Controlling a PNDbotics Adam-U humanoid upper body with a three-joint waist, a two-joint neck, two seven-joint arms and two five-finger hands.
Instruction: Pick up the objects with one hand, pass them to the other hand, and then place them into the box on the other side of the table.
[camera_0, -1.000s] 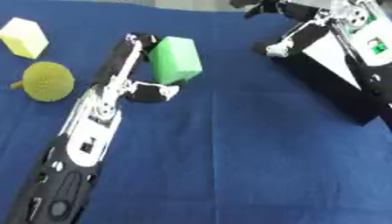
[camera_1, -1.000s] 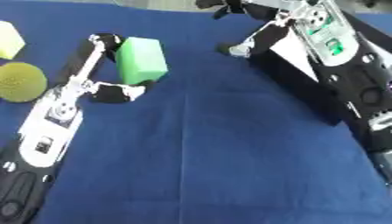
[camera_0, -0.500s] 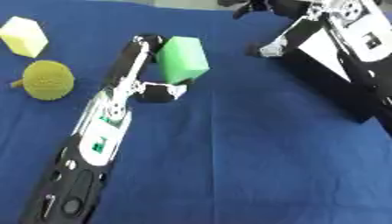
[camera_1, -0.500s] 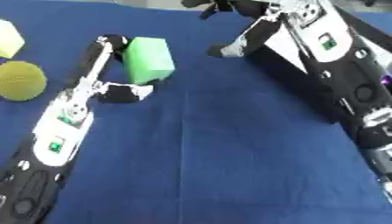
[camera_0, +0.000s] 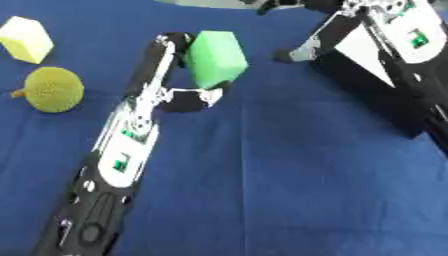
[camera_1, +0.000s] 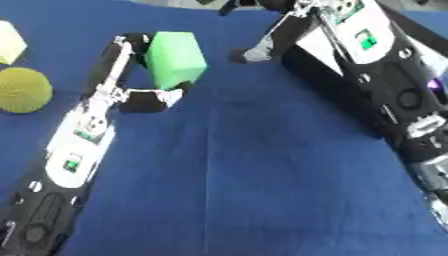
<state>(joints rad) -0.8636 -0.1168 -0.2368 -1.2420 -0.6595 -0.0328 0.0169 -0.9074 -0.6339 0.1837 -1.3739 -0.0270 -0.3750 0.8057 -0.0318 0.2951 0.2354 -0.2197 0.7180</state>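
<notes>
Fingers and thumb of the left hand (camera_0: 179, 75) pinch the green block (camera_0: 215, 57): fingers up along its left face, thumb curled under its lower edge. Right hand (camera_0: 293, 30): fingers spread and relaxed at top of view, empty, one fingertip pointing toward the block but apart from it.

Blue tablecloth (camera_0: 289, 180) fills nearly the whole view. Right arm (camera_1: 376, 75) comes in from the right side, black with a white panel and a small green light, reaching to the upper middle. Left arm (camera_0: 122, 160) runs diagonally from the lower left corner up to the block, white and black housing with a green mark on it.

Green block is tilted in the left hand's grip, in the upper middle, left of the right hand. Cannot tell whether it clears the cloth.

Yellow-green knobbly ball (camera_0: 54, 89) with a short stem lies on the cloth at left, near the left arm, not touching it. Pale yellow block (camera_0: 26, 39) sits just above the ball, at the upper left corner, apart from it.
</notes>
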